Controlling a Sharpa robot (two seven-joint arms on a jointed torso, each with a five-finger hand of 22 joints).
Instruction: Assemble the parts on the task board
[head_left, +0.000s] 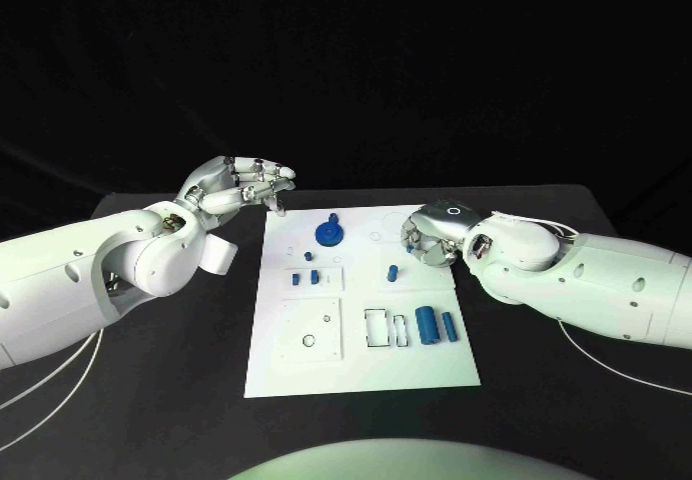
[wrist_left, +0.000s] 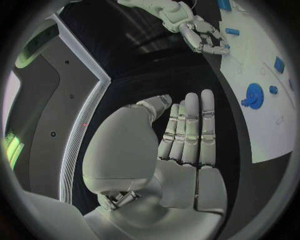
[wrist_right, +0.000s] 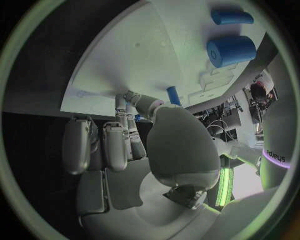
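The black tabletop (head_left: 173, 400) carries the white task board (head_left: 361, 360) at its middle. The left hand (head_left: 238, 185) hovers off the board's far left corner, its fingers (wrist_left: 190, 130) straight, close together and holding nothing. The right hand (head_left: 430, 235) sits over the board's right edge; its fingers (wrist_right: 115, 145) curl down toward the white surface — they appear to grip a small blue piece. On the board, the blue gear (head_left: 330, 234) lies near the far edge. The large blue cylinder (head_left: 427, 324) lies toward the near right, with a slimmer blue cylinder (head_left: 449, 326) just beside it. A small blue peg (head_left: 391, 271) stands mid-board — close to the right hand.
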